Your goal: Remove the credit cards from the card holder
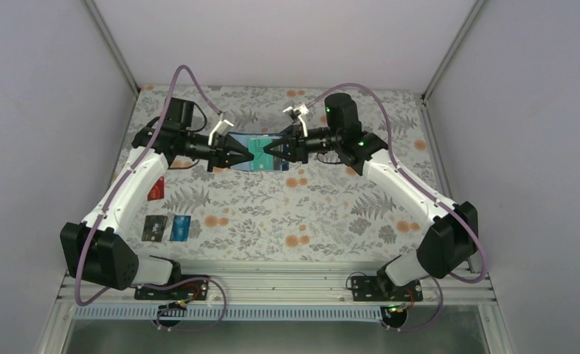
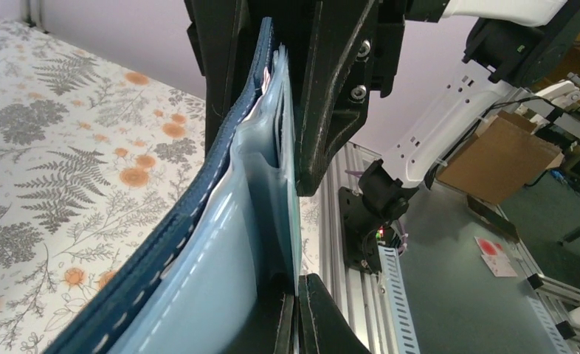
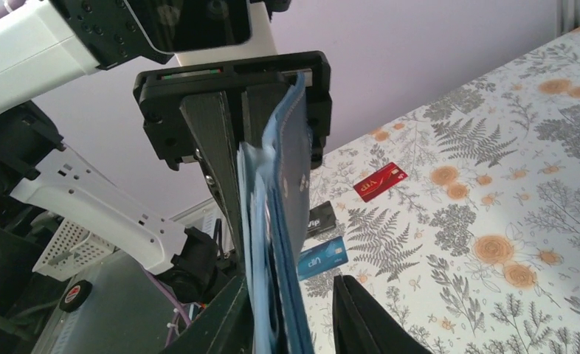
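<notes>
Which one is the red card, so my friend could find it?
Look at the flowery table, on its left side beside the white left arm. Three cards lie there: the black card and blue card sit side by side nearer the arm bases, while the red card lies alone farther back, the only red one.

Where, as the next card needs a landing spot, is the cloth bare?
Widest bare patch: middle to near-right, between the blue card, the right arm and the near edge of the table. The far-right corner behind that arm is bare too. Crowded: near-left, where red card and black card join the blue beside the left arm; also beneath the raised card holder.
</notes>
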